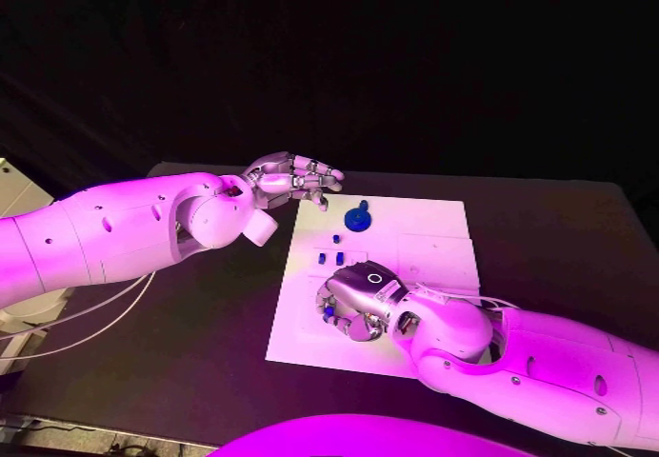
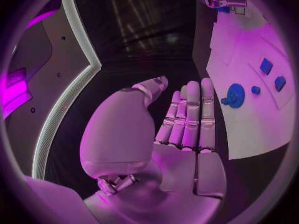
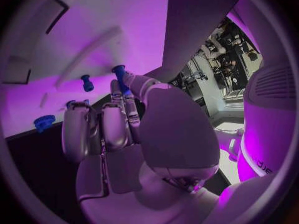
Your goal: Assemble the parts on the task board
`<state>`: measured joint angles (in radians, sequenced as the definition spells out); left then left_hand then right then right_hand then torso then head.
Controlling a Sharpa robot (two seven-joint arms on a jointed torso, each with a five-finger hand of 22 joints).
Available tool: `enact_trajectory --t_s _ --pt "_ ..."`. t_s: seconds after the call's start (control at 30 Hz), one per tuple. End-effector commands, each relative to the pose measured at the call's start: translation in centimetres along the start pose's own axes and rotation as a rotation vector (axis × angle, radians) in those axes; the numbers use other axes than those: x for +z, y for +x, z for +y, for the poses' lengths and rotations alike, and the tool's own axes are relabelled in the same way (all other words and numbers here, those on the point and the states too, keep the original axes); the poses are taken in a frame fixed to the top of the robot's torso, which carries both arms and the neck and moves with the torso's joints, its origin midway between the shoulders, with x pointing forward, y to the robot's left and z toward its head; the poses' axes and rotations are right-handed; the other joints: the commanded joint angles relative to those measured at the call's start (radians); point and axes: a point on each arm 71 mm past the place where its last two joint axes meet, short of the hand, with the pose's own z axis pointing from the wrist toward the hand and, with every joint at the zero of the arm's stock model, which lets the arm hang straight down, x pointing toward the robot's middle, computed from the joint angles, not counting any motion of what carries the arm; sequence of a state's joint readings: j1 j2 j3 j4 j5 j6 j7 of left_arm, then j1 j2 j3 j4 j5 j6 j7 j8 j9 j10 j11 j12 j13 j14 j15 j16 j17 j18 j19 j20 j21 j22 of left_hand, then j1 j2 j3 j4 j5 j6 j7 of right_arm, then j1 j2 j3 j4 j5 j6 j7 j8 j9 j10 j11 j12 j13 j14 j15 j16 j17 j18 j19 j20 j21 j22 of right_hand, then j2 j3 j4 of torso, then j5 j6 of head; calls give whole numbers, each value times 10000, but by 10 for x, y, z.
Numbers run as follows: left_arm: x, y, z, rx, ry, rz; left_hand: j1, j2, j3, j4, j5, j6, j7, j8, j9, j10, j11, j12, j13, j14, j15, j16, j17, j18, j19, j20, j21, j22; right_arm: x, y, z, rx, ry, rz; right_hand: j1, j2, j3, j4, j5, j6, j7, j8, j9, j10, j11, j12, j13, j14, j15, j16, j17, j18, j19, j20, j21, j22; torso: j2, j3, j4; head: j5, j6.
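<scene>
Silver, the left hand [image 1: 292, 178] hovers empty, fingers apart, by the far left corner of the flat white task board [image 1: 437, 249], while the right hand [image 1: 354, 303], low over the board's near half, pinches a small blue peg [image 3: 119, 75]

Black table [image 1: 549, 238]; dark backdrop [image 1: 412, 76] behind; magenta light over scene.

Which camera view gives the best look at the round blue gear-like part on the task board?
The left wrist view: the round blue gear-like part lies unobstructed on the white task board. The head view shows it small; the right wrist view shows it partly, at the board's edge.
</scene>
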<state>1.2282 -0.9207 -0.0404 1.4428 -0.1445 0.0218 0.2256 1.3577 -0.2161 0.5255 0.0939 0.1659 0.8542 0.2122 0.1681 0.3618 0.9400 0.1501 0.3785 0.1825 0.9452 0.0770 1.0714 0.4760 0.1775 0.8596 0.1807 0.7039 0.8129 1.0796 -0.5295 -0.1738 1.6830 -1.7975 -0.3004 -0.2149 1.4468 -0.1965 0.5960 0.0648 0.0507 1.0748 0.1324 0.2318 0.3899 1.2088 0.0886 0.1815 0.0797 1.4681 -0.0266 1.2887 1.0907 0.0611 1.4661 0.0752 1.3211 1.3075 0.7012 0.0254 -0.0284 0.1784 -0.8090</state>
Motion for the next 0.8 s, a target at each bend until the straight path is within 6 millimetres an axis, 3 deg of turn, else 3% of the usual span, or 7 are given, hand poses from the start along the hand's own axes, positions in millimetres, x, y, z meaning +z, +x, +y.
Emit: enact_trajectory --t_s 0.03,0.13,0.23,0.37,0.4,0.57,0.8 --pt "0 2 0 -108 46 175 11 49 -67 14 23 -43 -7 60 -9 -57 -19 33 -15 -41 33 -39 -17 54 61 -19 -13 -9 -1 7 3 -39 -188 399 -395 -259 -106 90 143 -413 55 -248 -111 -88 -184 -289 199 122 148 -60 -43 -62 39 94 -146 1408 -4 5 -9 4 9" --pt "0 2 0 -110 27 180 11 49 -67 14 23 -43 -7 60 -9 -57 -19 33 -15 -41 33 -39 -17 54 61 -19 -13 -9 -1 6 2 58 -195 245 -682 -529 -192 194 174 -882 83 -518 -203 -812 -22 -649 28 84 285 -100 -160 69 -233 212 -819 1113 -6 2 -15 -2 18" --pt "0 2 0 -112 14 183 17 55 -82 27 24 -49 -8 66 -14 -65 -19 43 -17 -48 35 -41 -19 54 70 -18 -38 -29 -2 5 1 115 -151 71 -730 -615 -353 183 122 -1217 39 -688 -246 -1411 108 -750 -79 -68 392 -291 -479 182 -489 330 -1425 848 0 3 -9 -18 28" --pt "0 1 0 -108 6 163 17 57 -85 31 24 -50 -7 67 -15 -66 -19 45 -17 -49 35 -41 -19 54 73 -18 -43 -33 -3 3 1 123 -111 -182 -598 -559 -795 140 126 -1649 128 -899 -294 -2097 223 -603 -97 -264 501 -418 -770 278 -707 449 -1946 630 -5 5 -1 -47 47" --pt "0 1 0 -107 6 159 8 52 -96 39 19 -52 -5 68 -16 -70 -17 47 -17 -51 37 -41 -20 53 75 -17 -49 -38 -4 3 1 126 -107 -244 -477 -469 -1140 144 139 -1867 140 -1000 -318 -2462 295 -524 -87 -364 552 -469 -901 312 -807 510 -2181 533 -5 7 1 -49 48" --pt "0 1 0 -109 -2 153 -5 45 -120 57 10 -58 -4 73 -20 -85 -13 49 -20 -54 40 -41 -21 52 82 -14 -69 -54 -10 0 -1 178 -60 -576 234 -127 -2636 490 183 -2176 -36 -1127 -317 -3496 417 233 6 -611 684 -484 -1223 422 -1024 627 -2794 288 -10 8 -1 -86 53" --pt "0 0 1 -102 -22 111 -8 42 -129 63 6 -62 -4 73 -21 -91 -13 51 -21 -55 42 -40 -21 52 84 -14 -76 -60 -28 -14 -15 627 174 -1149 631 -57 -3160 956 145 -2334 -93 -1219 -321 -3811 404 945 95 -691 665 -503 -1456 448 -1045 634 -2980 221 -5 -1 -4 -176 57"
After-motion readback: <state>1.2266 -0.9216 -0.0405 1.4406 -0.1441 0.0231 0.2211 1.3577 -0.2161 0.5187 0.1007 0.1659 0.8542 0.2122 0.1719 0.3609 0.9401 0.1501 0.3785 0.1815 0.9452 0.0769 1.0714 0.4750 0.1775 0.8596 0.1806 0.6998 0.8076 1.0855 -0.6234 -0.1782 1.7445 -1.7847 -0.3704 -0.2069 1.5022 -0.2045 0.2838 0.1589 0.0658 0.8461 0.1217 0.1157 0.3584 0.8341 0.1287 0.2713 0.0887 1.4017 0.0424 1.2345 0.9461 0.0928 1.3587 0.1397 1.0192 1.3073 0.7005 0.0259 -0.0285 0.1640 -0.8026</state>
